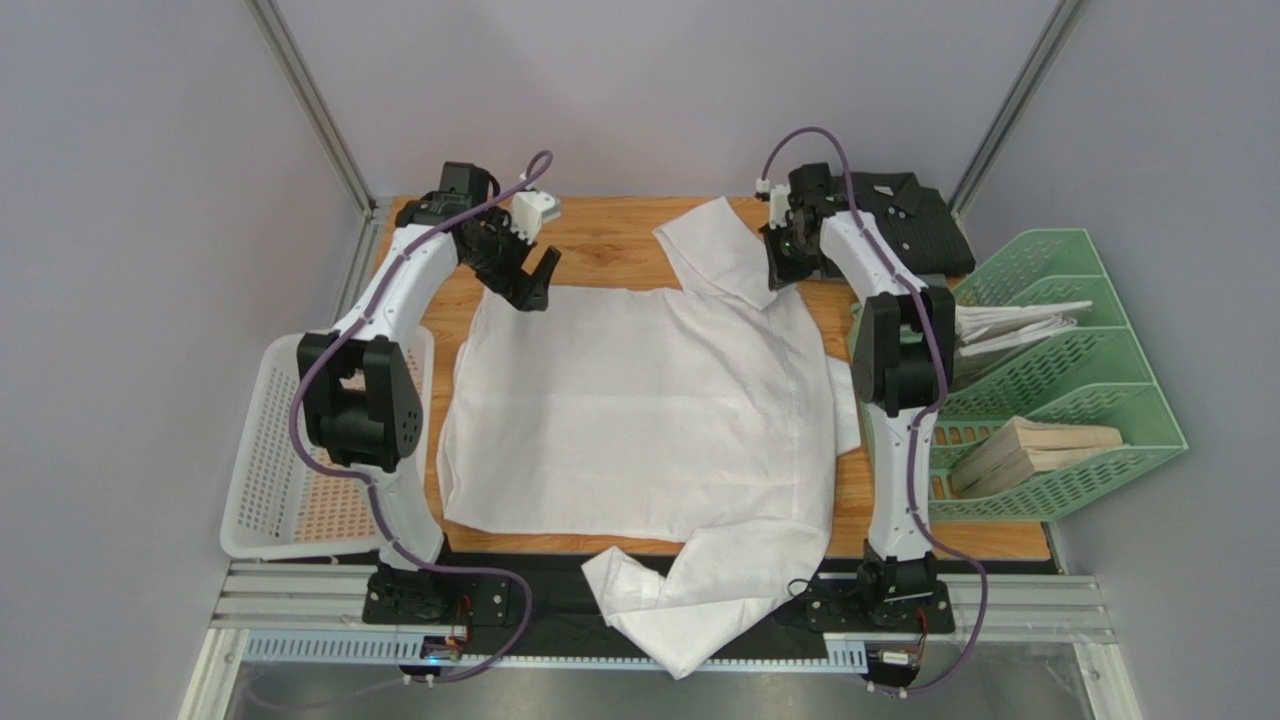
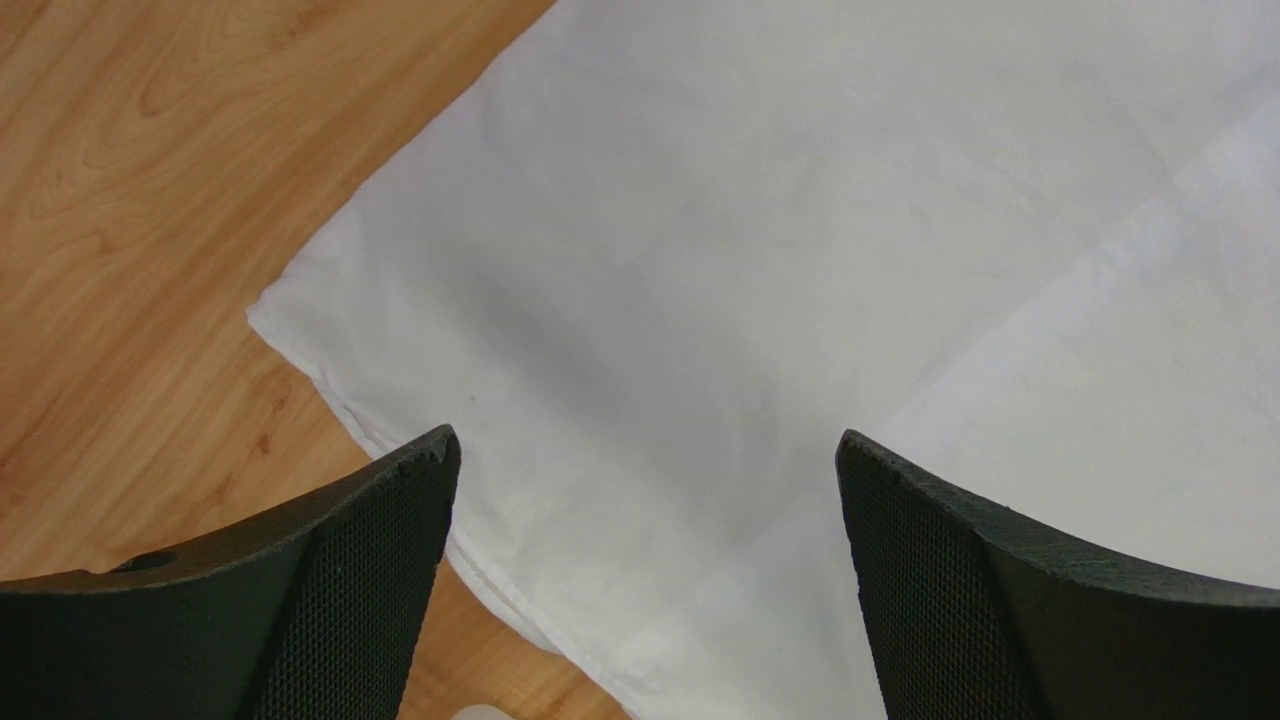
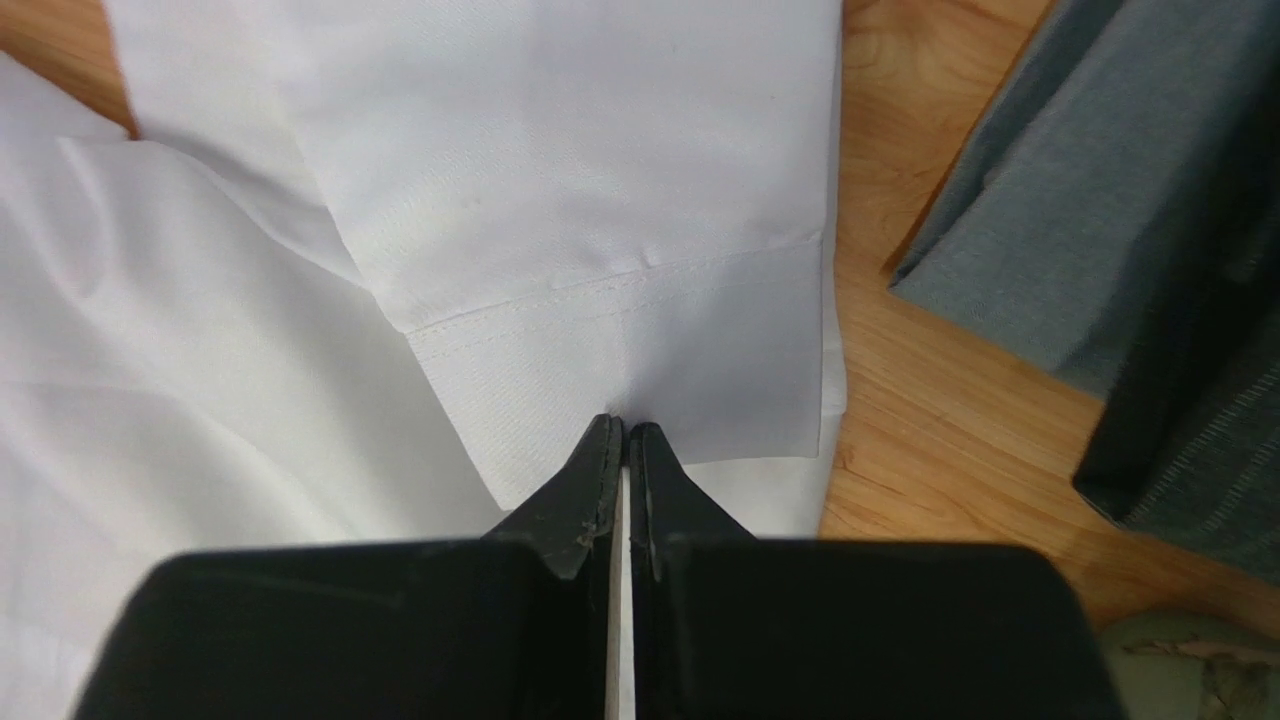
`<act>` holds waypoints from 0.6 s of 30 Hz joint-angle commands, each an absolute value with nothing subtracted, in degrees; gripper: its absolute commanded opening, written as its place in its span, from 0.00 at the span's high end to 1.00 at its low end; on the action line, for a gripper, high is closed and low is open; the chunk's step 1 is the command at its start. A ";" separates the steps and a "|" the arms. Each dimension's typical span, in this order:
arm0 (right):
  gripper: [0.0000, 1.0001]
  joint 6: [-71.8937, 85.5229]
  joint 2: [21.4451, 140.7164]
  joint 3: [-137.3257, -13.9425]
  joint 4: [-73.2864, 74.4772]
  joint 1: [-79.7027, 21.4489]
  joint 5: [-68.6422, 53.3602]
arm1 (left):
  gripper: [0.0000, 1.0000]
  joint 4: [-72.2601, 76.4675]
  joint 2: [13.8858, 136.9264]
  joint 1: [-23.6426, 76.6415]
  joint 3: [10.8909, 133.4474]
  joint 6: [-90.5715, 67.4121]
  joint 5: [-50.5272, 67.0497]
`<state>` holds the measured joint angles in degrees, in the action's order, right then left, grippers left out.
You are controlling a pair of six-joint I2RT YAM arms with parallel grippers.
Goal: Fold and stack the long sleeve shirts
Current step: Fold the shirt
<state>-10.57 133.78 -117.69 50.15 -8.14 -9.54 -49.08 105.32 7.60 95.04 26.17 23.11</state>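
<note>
While the white basket (image 1: pixel 286 450) sits off to the left, the left hand (image 1: pixel 534 282) hangs just above the far left corner (image 2: pixel 271 315) of the white shirt (image 1: pixel 631 405). Its two fingers (image 2: pixel 361 570) are wide apart, and nothing is between them. The corner lies flat right below them.

The white shirt is spread out in the middle of the wooden counter (image 1: pixel 616 240). Its long way runs from left to right, with the bottom edge on the left and the sleeves on the right. The far sleeve (image 1: pixel 714 248) sticks out past the far edge of the body. The near sleeve (image 1: pixel 676 600) hangs off the near edge of the counter, close to the right arm's base.

The right hand (image 3: pixel 625 428) is at the cuff (image 3: pixel 646 360) of the far sleeve. Its fingers are pressed tight together and seem to pinch the cuff's edge. I think the sleeve is being pulled away from the body. The near sleeve looks like the next job, and the right arm is the closer one for it.

The dark shirt (image 1: pixel 902 210) lies folded at the far right corner, apart from the white one. Green trays (image 1: pixel 1082 375) with papers stand to the right of it.

The counter is smooth light wood, so cloth may slide on it. Plain grey walls and thin metal poles stand around it.
</note>
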 commanded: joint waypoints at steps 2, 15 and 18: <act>1.00 -10.64 122.88 -123.92 49.48 -8.44 -12.30 | 0.01 -54.30 113.54 6.07 107.21 30.84 22.59; 1.00 -2.92 114.44 -127.44 46.68 -8.35 -20.73 | 0.12 -61.09 131.56 5.45 125.85 47.63 18.02; 1.00 -0.45 110.66 -127.97 43.43 -8.44 -21.71 | 0.16 -59.07 133.23 5.45 126.30 50.27 16.96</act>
<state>-5.45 118.24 -126.06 49.63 -8.19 -18.00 -58.85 131.68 5.58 123.33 43.03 17.50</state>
